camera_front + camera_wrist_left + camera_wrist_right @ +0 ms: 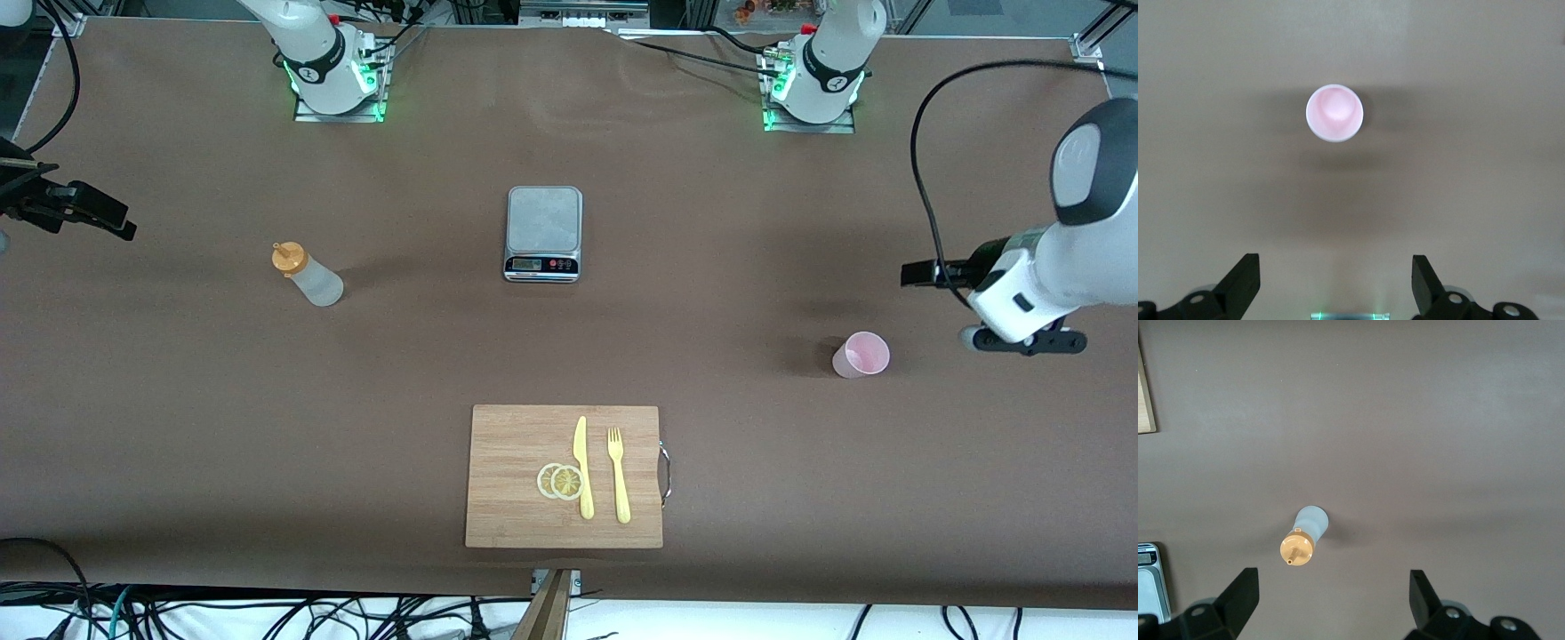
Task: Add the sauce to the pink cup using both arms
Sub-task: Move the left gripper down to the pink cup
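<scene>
The sauce bottle point(308, 276), whitish with an orange-yellow nozzle cap, stands on the brown table toward the right arm's end. In the right wrist view the bottle point(1305, 537) appears from above, apart from the fingers. My right gripper point(111, 220) point(1333, 597) hangs open and empty over the table near that end's edge. The pink cup point(861, 355) stands upright toward the left arm's end, and it looks empty from above point(1334, 113). My left gripper point(916, 272) point(1336, 280) hovers open over the table beside the cup, holding nothing.
A grey kitchen scale point(543, 233) point(1150, 580) sits mid-table, between the arm bases and a wooden cutting board point(507, 480) point(1145, 393) near the front edge. On the board lie a yellow knife point(582, 467), a yellow fork point(618, 476) and lemon slices point(560, 481).
</scene>
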You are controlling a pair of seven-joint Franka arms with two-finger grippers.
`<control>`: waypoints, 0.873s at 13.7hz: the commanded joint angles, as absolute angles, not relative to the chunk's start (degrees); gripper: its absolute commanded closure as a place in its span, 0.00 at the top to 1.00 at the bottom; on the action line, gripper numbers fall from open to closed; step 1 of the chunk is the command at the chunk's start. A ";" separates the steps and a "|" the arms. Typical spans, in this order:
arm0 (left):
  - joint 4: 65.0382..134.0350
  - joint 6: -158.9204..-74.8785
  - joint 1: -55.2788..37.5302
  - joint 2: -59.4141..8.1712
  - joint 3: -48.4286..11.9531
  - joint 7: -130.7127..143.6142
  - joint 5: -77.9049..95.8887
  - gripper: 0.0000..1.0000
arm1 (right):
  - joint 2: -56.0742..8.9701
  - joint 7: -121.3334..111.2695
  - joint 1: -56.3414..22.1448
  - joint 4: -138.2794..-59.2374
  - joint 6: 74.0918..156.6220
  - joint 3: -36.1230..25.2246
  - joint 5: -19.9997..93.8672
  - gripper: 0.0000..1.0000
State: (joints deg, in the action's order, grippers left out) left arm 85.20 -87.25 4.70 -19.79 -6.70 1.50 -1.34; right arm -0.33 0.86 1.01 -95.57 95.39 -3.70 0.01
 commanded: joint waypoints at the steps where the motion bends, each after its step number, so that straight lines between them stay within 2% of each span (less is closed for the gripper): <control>1: 88.91 -96.71 4.92 -22.41 -6.68 -2.19 -5.95 1.00 | 0.97 1.32 1.58 -96.50 95.10 -3.08 0.09 1.00; 4: 96.23 -109.21 6.15 -23.63 -6.50 -2.20 -6.42 1.00 | 0.97 1.23 1.58 -96.50 95.10 -3.08 0.09 1.00; 8: 96.85 -115.21 6.76 -28.03 -5.72 -2.29 -6.50 1.00 | 0.97 1.32 1.58 -96.50 94.75 -3.08 0.09 1.00; 12: 101.41 -122.32 7.38 -28.39 -4.05 -7.29 -6.42 1.00 | 0.97 1.32 1.58 -96.50 94.75 -3.08 0.09 1.00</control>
State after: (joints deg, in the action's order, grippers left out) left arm 98.59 -118.75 6.66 -29.02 -4.59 -4.21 -5.55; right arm -0.33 0.86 1.01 -95.58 95.16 -3.70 0.01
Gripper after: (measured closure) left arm 0.000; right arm 0.000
